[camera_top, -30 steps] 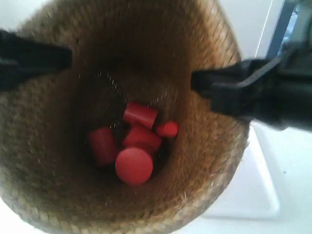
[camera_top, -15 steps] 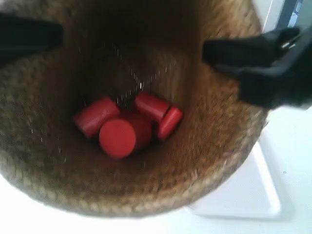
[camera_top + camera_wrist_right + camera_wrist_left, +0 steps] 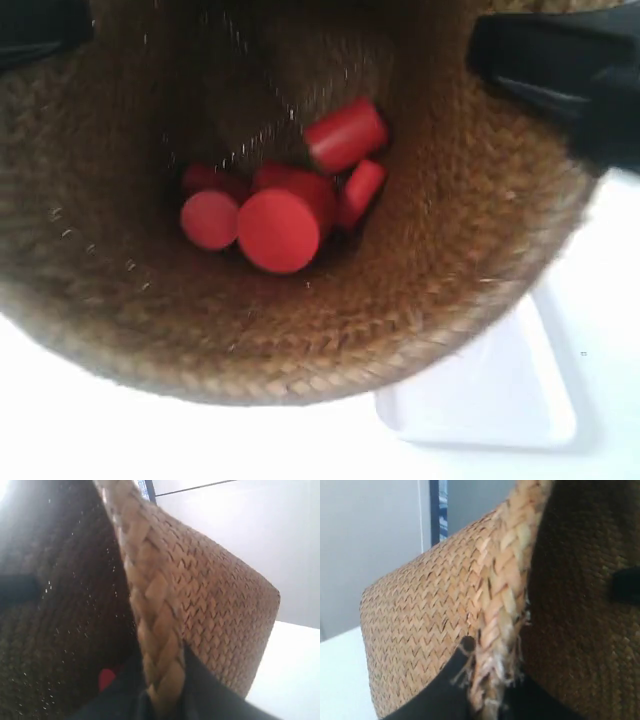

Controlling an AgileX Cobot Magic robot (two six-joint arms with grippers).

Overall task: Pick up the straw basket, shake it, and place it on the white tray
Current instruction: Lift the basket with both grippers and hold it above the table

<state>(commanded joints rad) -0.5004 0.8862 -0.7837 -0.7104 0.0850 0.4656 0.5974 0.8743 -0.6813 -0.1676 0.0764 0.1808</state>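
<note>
Lift done, by the look of it; shake judged to be in hand. Basket held up off the desk, close under the exterior camera and filling most of that view, mouth upward, with red cylinders heaped loosely at the bottom. Pinched at two opposite spots of the rolled rim: left jaws closed on the braid, one finger outside against the woven wall, the other inside; right jaws clamped the same way across the rim, one side in, one side out. Visible in the exterior view only as two dark shapes near the top corners: the arm at the exterior view's left and the arm at the exterior view's right. Tray flat on the desk, partly hidden beneath the basket's lower right side in that view; desk edges and corners out of frame, so not placeable against any of them. Not yet set down. Next, probably: finish the shake with the basket level, carry it over the tray, centre the base there, being far wider than the tray at the rim, and lower gently before spreading both jaws together. Worth watching: a narrow pinch on soft braid, liable to slip or tip on an uneven release.
</note>
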